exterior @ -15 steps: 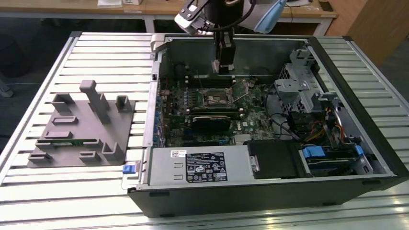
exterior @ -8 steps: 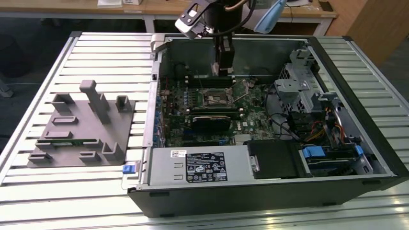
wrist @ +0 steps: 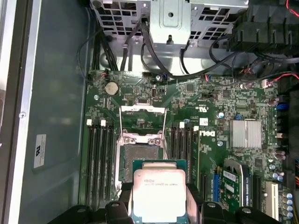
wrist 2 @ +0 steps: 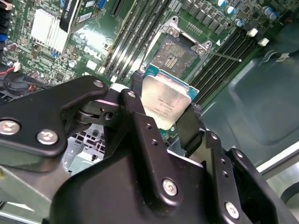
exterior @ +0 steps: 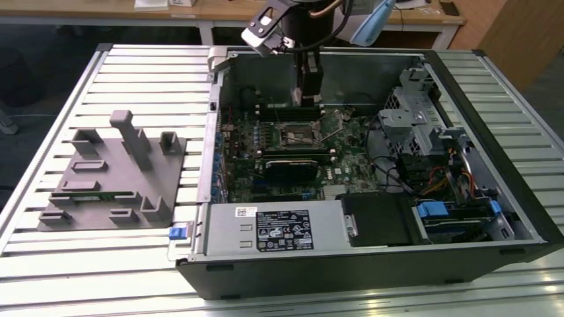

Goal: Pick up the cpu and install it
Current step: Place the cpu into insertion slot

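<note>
Hand (wrist 2: pixel 163 116) is clamping the cpu (wrist 2: pixel 166 95) by two opposite edges, a black finger (wrist 2: pixel 140 121) pressing in on each side. The cpu's silvery top is facing the camera in both wrist views. The cpu is hanging above the motherboard (wrist: pixel 210 98), close over the near edge of the open socket (wrist: pixel 140 161), whose metal frame is standing lifted. Memory slots (wrist: pixel 100 158) are running along both sides of the socket.

In the exterior view the arm (exterior: pixel 308 66) is reaching straight down into the open computer case (exterior: pixel 370 264). The case is lying on the slatted table (exterior: pixel 132 72). A grey holder (exterior: pixel 110 178) is sitting beside it on the exterior view's left.
</note>
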`<state>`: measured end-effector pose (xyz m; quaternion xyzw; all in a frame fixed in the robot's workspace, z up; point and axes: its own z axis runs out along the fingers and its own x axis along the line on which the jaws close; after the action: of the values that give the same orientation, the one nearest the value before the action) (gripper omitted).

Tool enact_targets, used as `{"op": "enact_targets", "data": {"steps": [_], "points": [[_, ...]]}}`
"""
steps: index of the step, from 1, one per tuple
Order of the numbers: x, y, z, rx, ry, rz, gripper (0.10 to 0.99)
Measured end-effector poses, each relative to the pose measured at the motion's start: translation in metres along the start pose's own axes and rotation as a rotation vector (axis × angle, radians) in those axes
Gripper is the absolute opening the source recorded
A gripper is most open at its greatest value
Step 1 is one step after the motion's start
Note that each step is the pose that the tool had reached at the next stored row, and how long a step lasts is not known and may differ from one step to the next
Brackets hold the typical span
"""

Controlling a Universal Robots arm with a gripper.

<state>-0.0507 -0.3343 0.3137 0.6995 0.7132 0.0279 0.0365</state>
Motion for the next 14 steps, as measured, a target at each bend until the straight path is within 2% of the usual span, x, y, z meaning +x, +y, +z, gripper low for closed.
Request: {"op": "enact_targets", "data": {"steps": [7, 11, 14], "points": [[0.0026, -0.0003, 0.0114, 0.005, 0.0, 0.0, 0.541], [0.0032, 0.0019, 0.017, 0.019, 0.0004, 0.0, 0.541], [0.0036, 0.002, 0.022, 0.022, 0.0003, 0.0, 0.541]]}}
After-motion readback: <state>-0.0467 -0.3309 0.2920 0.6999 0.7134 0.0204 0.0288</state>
